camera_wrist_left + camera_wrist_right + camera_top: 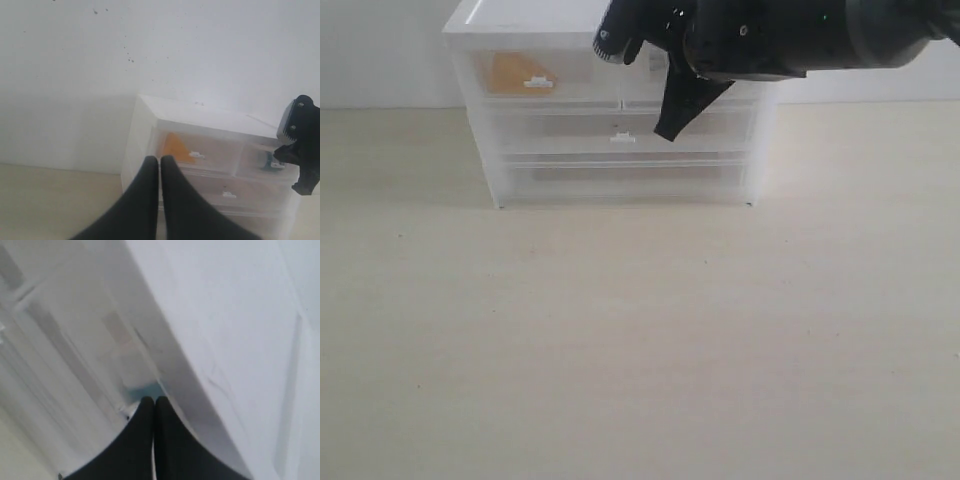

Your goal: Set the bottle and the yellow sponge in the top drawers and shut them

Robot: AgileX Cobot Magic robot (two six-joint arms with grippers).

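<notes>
Sponge [510, 72] lies inside the left top drawer [575, 75] of the cabinet [520, 18], showing as an orange shape through the cloudy front, just behind the small white tab [538, 82]. That drawer sits flush with the cabinet face.

Bottle [142, 389] is in the right top drawer [255, 157]. Only a teal blur of its label shows through the plastic. This drawer's front also looks level with its neighbour in the left wrist view, though the arm covers most of it in the exterior view.

Right claw [667, 130] hangs in front of the cabinet, its two black fingers pressed together with nothing between them. The tips point down past the seam between the right top drawer and the full-width drawer below. In its own wrist view the tips sit very close to the drawer front, at the teal patch. I cannot tell whether they touch it.

Left claw [160, 160] is also closed and empty, held off the cabinet on the sponge's side, facing it and the white wall [100, 60] behind.

The cabinet stands at the back of the pale worktop [640, 340].
</notes>
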